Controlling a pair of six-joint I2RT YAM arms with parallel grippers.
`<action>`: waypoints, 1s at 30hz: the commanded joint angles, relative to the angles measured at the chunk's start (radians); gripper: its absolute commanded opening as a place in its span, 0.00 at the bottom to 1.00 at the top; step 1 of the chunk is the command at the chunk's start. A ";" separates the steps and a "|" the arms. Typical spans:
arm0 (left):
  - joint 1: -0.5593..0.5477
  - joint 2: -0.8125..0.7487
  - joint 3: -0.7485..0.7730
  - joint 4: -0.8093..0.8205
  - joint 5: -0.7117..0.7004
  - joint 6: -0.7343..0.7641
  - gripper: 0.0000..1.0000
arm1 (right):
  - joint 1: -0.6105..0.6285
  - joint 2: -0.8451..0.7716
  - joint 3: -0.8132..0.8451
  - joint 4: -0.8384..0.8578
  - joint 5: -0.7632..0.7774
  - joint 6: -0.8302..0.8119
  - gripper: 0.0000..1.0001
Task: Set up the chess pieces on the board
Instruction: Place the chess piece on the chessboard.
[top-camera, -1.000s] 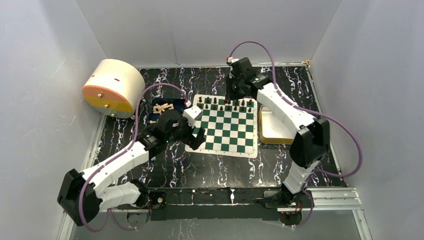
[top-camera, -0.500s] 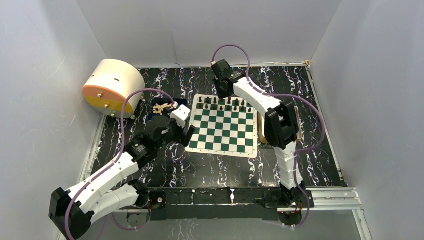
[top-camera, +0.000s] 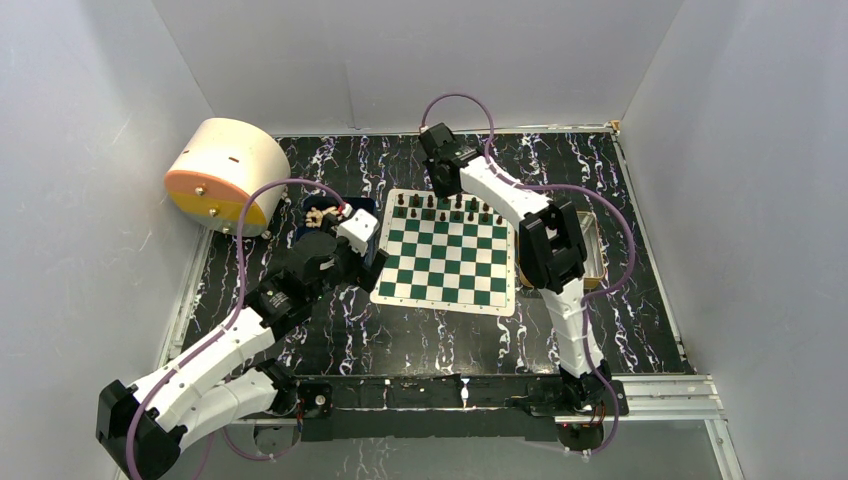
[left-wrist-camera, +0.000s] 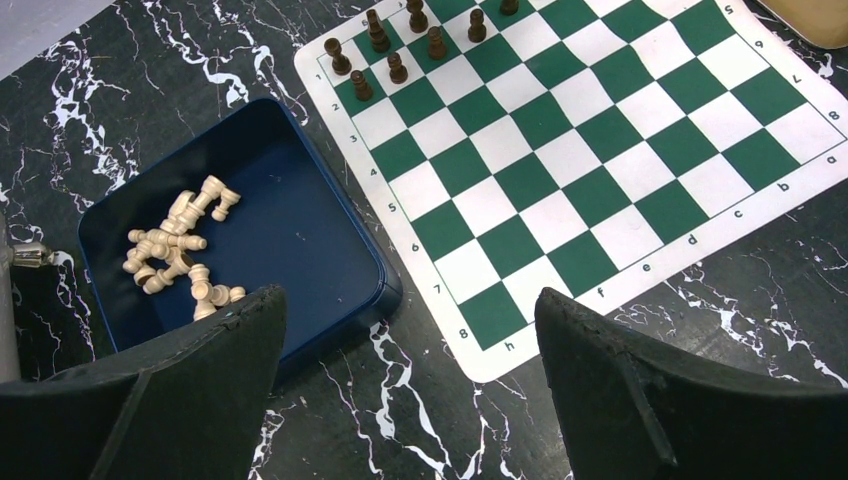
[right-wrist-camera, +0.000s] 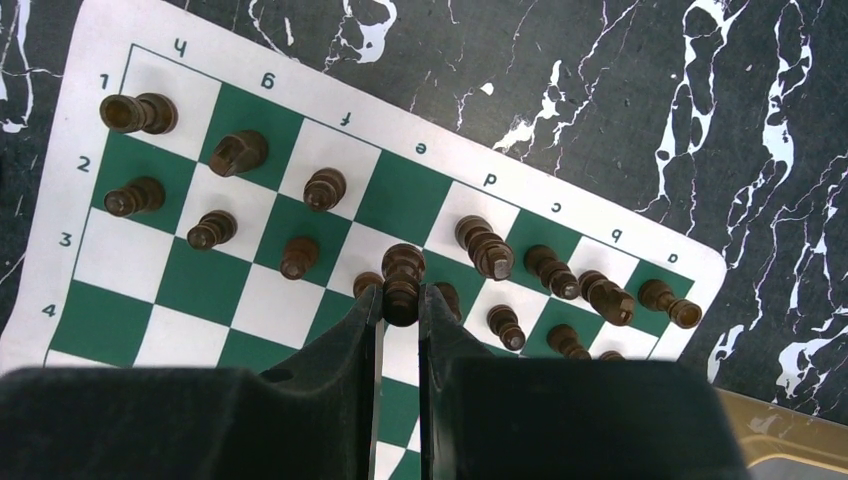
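Wide open and empty, the left tool (left-wrist-camera: 405, 300) has drawn back off the board (left-wrist-camera: 600, 190), over the blue tin (left-wrist-camera: 300, 230) of cream pieces (left-wrist-camera: 175, 245). Farther off, the right tool (right-wrist-camera: 400, 300) has swung along the dark ranks and pinches a tall dark piece (right-wrist-camera: 402, 270) beside vacant e1, likely its square.

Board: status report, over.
Right pincer shut on piece over board. Left pincer open, empty, by blue tray. Square e1 bare, nothing blocking.
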 joint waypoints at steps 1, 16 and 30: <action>0.004 -0.026 -0.009 0.015 -0.016 0.008 0.91 | 0.002 0.030 0.058 0.045 0.034 -0.006 0.16; 0.004 -0.032 -0.009 0.015 -0.014 0.010 0.91 | -0.002 0.091 0.102 0.062 0.044 -0.004 0.17; 0.004 -0.031 -0.010 0.015 -0.012 0.011 0.91 | -0.006 0.117 0.114 0.040 0.025 0.005 0.19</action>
